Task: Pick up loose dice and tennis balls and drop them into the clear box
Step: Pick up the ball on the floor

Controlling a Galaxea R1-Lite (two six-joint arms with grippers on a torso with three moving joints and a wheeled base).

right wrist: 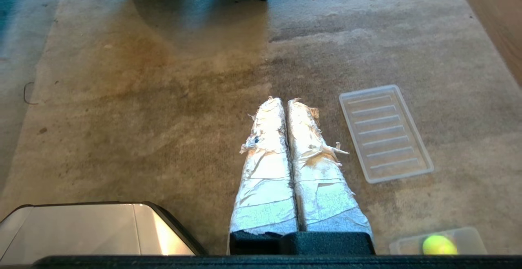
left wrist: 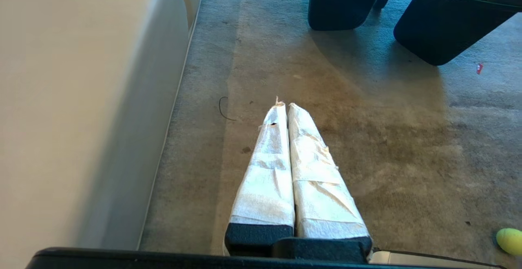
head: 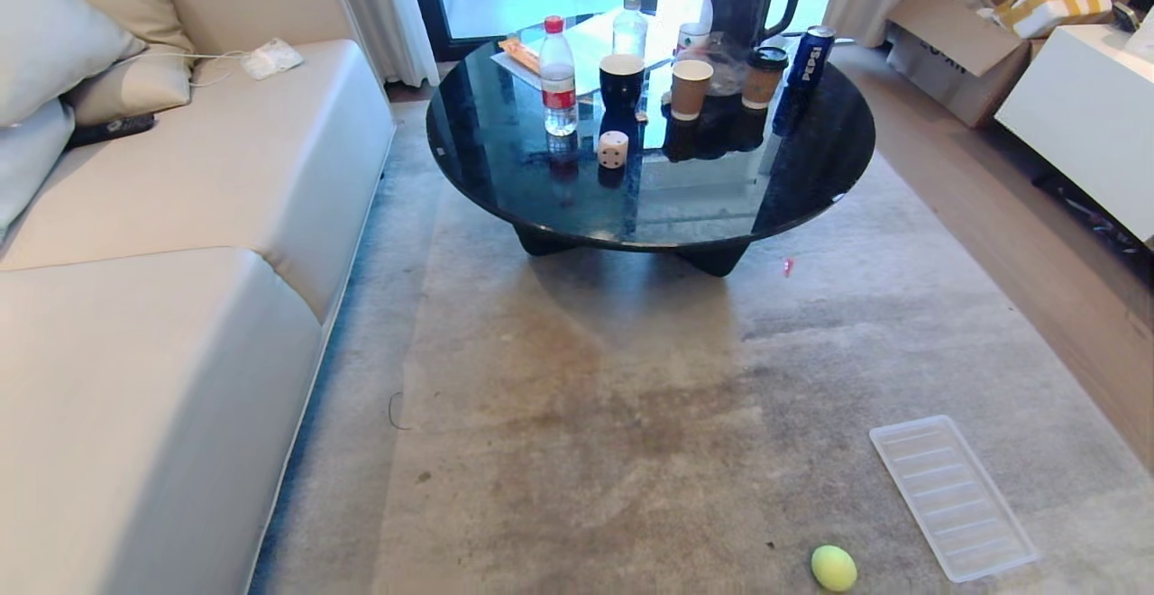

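In the head view we see a beige die (head: 613,149) on the round black bench (head: 811,171) at upper centre, a tennis ball (head: 833,567) on the carpet at lower right, beside a ribbed tray (head: 952,496). Left wrist view: our left claw (left wrist: 284,105) is closed, empty. Right wrist view: our right claw (right wrist: 284,101) is closed, empty; at lower right a tennis ball sits in the clear box (right wrist: 469,236).

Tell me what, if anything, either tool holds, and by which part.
Nothing: the left tool and right tool are shut, empty, above the carpet.
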